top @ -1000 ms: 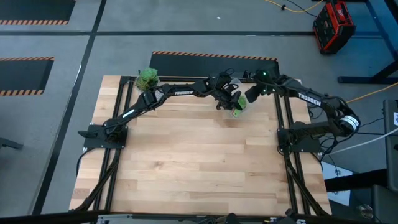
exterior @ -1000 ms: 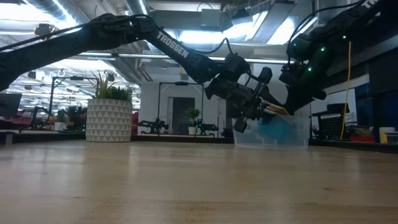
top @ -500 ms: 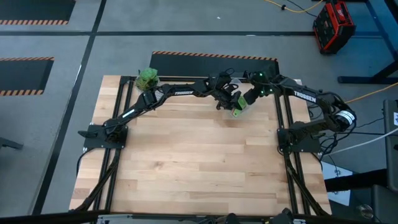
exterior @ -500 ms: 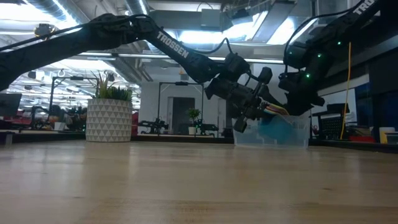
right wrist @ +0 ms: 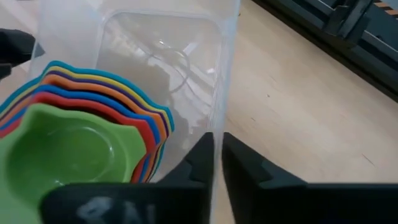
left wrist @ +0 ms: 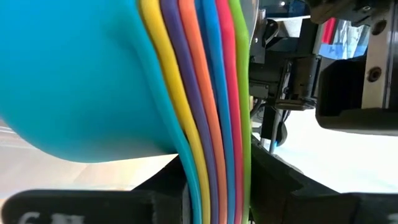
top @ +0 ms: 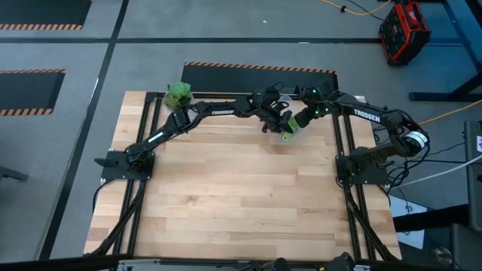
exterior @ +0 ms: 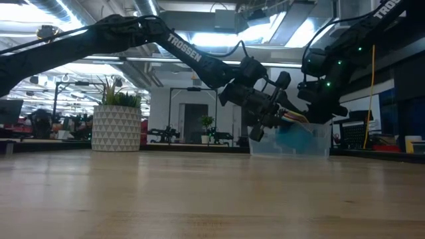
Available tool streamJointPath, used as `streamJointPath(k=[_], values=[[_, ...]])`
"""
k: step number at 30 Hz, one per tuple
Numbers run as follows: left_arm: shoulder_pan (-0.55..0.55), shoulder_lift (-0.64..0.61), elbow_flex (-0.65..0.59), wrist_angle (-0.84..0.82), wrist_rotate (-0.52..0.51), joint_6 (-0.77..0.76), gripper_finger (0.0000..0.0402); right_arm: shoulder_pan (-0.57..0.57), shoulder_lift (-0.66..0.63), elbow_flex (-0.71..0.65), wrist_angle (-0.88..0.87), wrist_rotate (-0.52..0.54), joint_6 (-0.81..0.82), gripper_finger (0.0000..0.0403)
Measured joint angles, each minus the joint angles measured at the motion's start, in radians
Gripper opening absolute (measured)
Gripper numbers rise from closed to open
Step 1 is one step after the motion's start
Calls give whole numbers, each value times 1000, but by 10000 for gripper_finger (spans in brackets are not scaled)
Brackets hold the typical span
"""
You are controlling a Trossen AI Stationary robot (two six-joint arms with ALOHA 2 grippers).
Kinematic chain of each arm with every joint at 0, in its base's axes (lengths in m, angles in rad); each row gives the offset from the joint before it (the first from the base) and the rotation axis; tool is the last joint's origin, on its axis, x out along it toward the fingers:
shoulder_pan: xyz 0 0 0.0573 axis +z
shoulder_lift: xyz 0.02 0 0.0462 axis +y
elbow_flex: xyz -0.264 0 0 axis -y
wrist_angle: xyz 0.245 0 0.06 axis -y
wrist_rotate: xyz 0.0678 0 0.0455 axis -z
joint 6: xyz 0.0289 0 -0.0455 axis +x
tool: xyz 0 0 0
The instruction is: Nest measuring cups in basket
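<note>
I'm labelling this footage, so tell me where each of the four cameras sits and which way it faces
High: overhead, straight down on the table; both arms show.
Low: table height, level across; both arms enter from above.
Left wrist: on the left gripper, shut on the measuring cups.
Right wrist: on the right gripper, pinching the basket wall.
All four share the cups.

measuring cups (left wrist: pixel 93 74): cut off by frame edges | left claw (top: pixel 280 125): fingertips hidden behind stack
</note>
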Motion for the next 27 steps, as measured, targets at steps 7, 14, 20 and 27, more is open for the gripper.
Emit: streamJointPath(k=[7,14,20,27], values=[[0,0,0,-15,-3,6,126,0,0,0,-2,1,23,17],[2,0,0,-45,-26,6,145,0,-1,0,-13,1,26,7],[10,0,0,-44,-27,4,145,0,-1,1,-23,1,52,9],[30,0,0,-36,-57,4,143,0,-2,2,-34,2,71,8]])
